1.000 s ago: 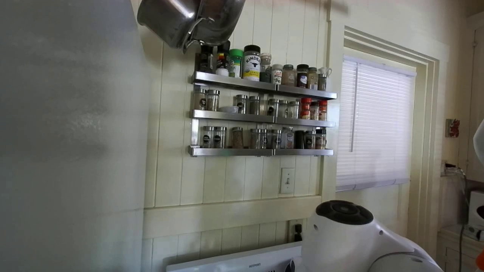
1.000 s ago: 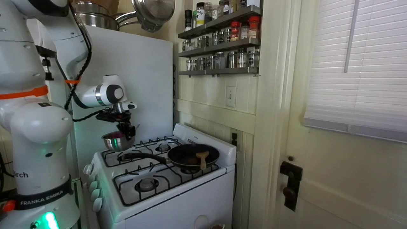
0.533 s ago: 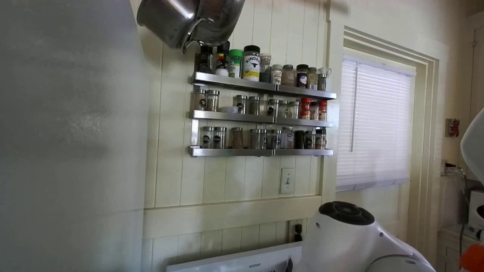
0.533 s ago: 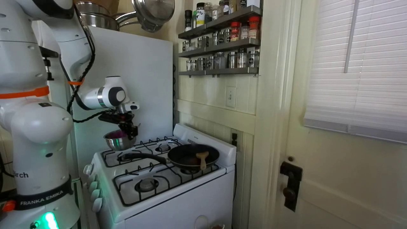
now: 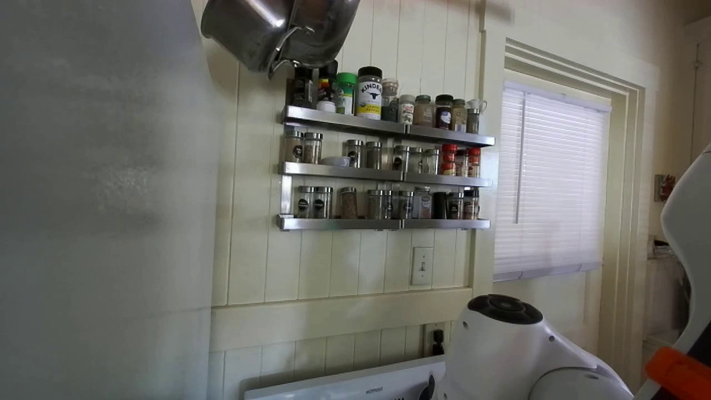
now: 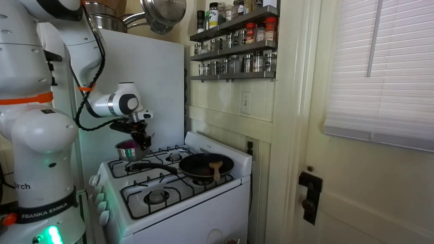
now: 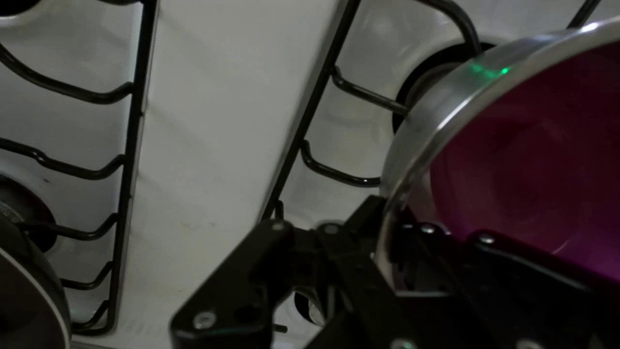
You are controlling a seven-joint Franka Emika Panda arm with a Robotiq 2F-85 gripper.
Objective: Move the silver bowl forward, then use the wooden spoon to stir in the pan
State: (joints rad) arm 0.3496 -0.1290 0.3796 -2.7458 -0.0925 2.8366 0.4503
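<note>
Pincer (image 7: 390, 220) grips silver bowl (image 6: 130, 154) by rim; wooden spoon (image 6: 216, 166) in pan (image 6: 193, 164).

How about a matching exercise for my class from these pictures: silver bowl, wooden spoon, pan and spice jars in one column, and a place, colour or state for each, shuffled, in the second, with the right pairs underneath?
Column one
1. silver bowl
2. wooden spoon
3. pan
4. spice jars

Column two
A. black, on the stove
B. gripped at the rim by the pincer
C. lined up on wall shelves
D. light brown, lying in the pan

Right pairs: 1-B; 2-D; 3-A; 4-C
</note>
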